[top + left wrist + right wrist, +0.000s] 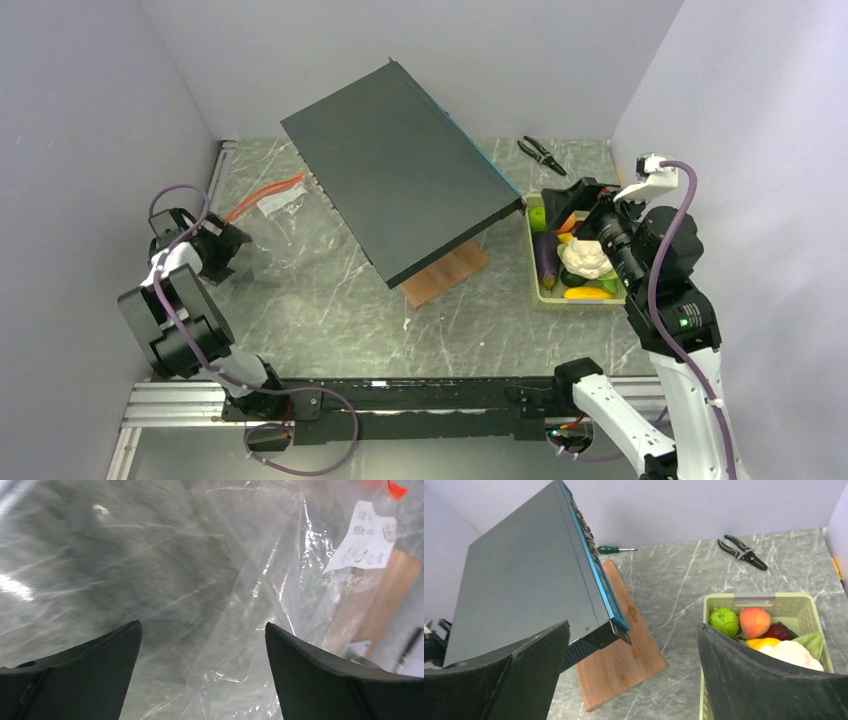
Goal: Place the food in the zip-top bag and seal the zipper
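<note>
Right of the tilted dark panel (pixel 400 180), 1 pale green tray (pixel 754 598) holds all the food: 1 lime (pixel 724 621), 1 orange (pixel 754 622), 1 red piece (pixel 778 631), 1 cauliflower (pixel 791 652), 1 eggplant (pixel 546 258) and at least 2 yellow pieces (pixel 588 293). Left of the panel, 1 zip-top bag (pixel 280 225) lies flat on the table with a white label (pixel 365 542) on it, and its zipper (pixel 265 197) runs along the far edge. The left gripper (pixel 202 630) hangs at the bag's near corner, jaws spread wide, holding nothing. The right gripper (pixel 634 630) hovers beside the tray, equally wide and empty. Under the panel's low edge lies 1 wooden board (pixel 445 275). Behind the panel lie 1 pair of pliers (pixel 541 153) and 1 screwdriver (pixel 616 549).
</note>
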`<state>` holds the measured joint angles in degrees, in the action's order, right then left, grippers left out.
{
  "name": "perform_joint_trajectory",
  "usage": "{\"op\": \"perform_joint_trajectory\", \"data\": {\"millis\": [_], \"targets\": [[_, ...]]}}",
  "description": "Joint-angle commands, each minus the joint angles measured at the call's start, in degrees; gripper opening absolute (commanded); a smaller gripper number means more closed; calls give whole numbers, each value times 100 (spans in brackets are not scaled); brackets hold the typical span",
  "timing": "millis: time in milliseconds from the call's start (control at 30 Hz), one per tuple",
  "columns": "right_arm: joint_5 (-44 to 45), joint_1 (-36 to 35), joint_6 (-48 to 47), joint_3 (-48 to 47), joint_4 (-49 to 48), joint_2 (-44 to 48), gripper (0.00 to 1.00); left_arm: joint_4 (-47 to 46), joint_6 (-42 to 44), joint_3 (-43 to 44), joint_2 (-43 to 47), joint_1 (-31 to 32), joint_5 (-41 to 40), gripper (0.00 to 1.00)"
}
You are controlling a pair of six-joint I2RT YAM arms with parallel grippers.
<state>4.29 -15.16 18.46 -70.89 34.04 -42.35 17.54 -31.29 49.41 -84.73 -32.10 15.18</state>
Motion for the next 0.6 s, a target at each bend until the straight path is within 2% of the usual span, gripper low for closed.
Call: {"op": "perform_joint_trajectory", "data": {"millis": [0, 67, 100, 200, 400, 500, 567], "targets": [[-215, -4, -36, -238, -122, 69, 100, -954, -341, -5, -317, -35, 1594, 99], [-261, -5, -19, -261, -104, 65, 100, -1494, -526, -218, -257, -42, 1837, 100], [-277, -4, -11, -293, -79, 52, 100, -1658, -609, -315, -247, -40, 1897, 97], [-279, -1, 18, -361, -27, 55, 100, -1484, -548, -287, -445, -42, 1920, 88], [-322, -2, 57, -397, -25, 177, 100, -1707, -613, -358, -336, -42, 2558, 94], [-339, -8, 33, -505, 82, 169, 100, -1441, -214, -151, 111, -42, 2240, 93], [-325, -6, 10, -590, 96, 159, 100, -1462, -328, -86, 242, -42, 1989, 94]]}}
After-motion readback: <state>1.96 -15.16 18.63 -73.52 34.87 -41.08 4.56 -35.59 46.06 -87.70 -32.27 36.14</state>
